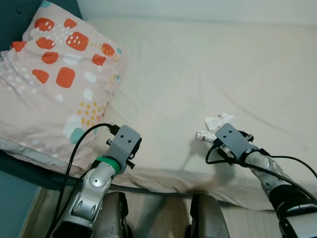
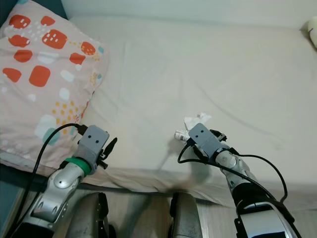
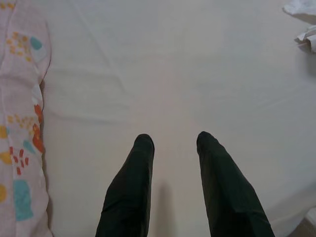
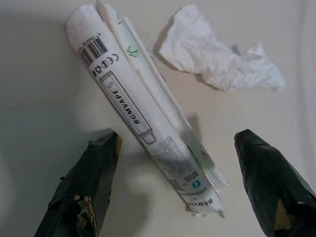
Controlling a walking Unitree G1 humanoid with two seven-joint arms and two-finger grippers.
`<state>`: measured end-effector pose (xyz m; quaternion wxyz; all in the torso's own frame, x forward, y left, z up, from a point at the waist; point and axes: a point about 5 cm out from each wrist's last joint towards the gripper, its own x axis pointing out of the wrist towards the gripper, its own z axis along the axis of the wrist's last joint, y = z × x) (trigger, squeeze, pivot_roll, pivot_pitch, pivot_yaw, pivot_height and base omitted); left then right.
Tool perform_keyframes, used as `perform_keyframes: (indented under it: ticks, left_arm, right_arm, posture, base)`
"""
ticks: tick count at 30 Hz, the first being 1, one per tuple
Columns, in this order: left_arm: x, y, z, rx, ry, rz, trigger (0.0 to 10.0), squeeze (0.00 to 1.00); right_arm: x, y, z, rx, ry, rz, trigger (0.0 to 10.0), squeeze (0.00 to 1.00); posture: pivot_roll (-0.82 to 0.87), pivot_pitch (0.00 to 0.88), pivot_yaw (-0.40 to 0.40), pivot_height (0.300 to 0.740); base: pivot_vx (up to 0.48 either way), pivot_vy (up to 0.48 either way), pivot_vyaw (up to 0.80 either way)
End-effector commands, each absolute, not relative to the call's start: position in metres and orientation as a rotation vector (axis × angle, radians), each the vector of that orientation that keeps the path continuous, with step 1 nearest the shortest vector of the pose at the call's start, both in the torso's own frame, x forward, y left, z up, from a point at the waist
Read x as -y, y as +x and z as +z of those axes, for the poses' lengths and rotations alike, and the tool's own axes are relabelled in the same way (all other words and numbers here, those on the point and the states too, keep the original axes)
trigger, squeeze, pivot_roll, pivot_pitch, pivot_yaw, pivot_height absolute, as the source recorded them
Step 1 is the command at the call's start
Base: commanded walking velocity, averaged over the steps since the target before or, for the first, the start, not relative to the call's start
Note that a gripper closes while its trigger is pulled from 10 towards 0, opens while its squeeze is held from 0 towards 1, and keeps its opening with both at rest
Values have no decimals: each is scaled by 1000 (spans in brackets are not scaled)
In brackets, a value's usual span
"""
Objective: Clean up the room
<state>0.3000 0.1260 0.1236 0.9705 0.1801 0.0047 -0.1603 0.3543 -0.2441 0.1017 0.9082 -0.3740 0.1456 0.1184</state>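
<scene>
left tool (image 3: 173, 148) parted, hovering | right tool (image 4: 177, 143) spread wide, lowered

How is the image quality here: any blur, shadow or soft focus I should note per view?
Left eye view: sharp and evenly lit; the right gripper casts a faint shadow on the bed sheet. Right wrist view: barcode print on the rolled wrapper is legible, the crumpled tissue crisp, near fingertips soft. Left wrist view: well lit, the left gripper reasonably sharp.

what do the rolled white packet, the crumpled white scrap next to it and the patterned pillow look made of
Rolled white packet: looks like thin printed plastic or coated paper, slightly glossy, with barcode and sharp folds; which one is unclear. Crumpled white scrap: soft matte tissue paper, judging by its ragged creases. Patterned pillow: woven fabric cover, matte, softly wrinkled. The right end effector is open around the packet.
</scene>
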Motion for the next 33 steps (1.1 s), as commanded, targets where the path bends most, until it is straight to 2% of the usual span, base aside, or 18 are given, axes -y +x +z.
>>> perform_keyframes:
  ticks: [1, 5, 11, 12, 13, 14, 16, 17, 23, 27, 31, 33]
  left_arm:
    - [-130, 294, 117, -48, 373, -324, 10000, 0]
    - [-132, 290, 117, -64, 376, -321, 10000, 0]
    - [-135, 287, 117, -76, 383, -318, 10000, 0]
    - [-135, 286, 118, -77, 384, -317, 10000, 0]
    - [-136, 286, 118, -78, 385, -317, 10000, 0]
    - [-136, 285, 118, -79, 386, -316, 10000, 0]
    - [-137, 285, 119, -80, 387, -315, 10000, 0]
    - [-137, 285, 119, -80, 388, -313, 10000, 0]
    - [-140, 282, 121, -82, 393, -302, 10000, 0]
    - [-141, 282, 122, -80, 391, -297, 10000, 0]
    - [-138, 286, 124, -75, 390, -301, 10000, 0]
    - [-138, 287, 124, -74, 389, -302, 10000, 0]
  right_arm:
    - [254, 348, 94, -360, -787, 235, 10000, 0]
    - [275, 344, 96, -398, -842, 147, 10000, 0]
    - [278, 346, 101, -370, -795, 123, 10000, 0]
    - [276, 347, 102, -356, -784, 127, 4314, 0]
    - [275, 348, 103, -346, -778, 130, 4314, 0]
    - [272, 350, 105, -331, -767, 138, 1725, 0]
    - [270, 351, 106, -320, -760, 144, 1725, 0]
    - [266, 353, 107, -309, -760, 162, 0, 0]
    - [250, 356, 104, -296, -760, 243, 0, 0]
    - [248, 355, 101, -323, -685, 245, 0, 0]
    - [252, 351, 93, -360, -522, 219, 0, 0]
    - [252, 350, 92, -364, -510, 218, 0, 0]
  posture:
    - [172, 274, 61, 595]
    - [181, 291, 66, 595]
    - [191, 296, 70, 595]
    - [198, 298, 73, 595]
    - [198, 298, 73, 595]
    - [198, 298, 73, 595]
    - [198, 298, 73, 595]
    - [198, 298, 73, 595]
    - [239, 284, 70, 595]
    - [240, 277, 67, 595]
    - [228, 259, 69, 595]
    - [228, 259, 69, 595]
  base:
    - [0, 0, 0]
    - [0, 0, 0]
    - [0, 0, 0]
    - [0, 0, 0]
    - [0, 0, 0]
    - [0, 0, 0]
    - [0, 0, 0]
    - [0, 0, 0]
    - [0, 0, 0]
    - [0, 0, 0]
    - [0, 0, 0]
    - [0, 0, 0]
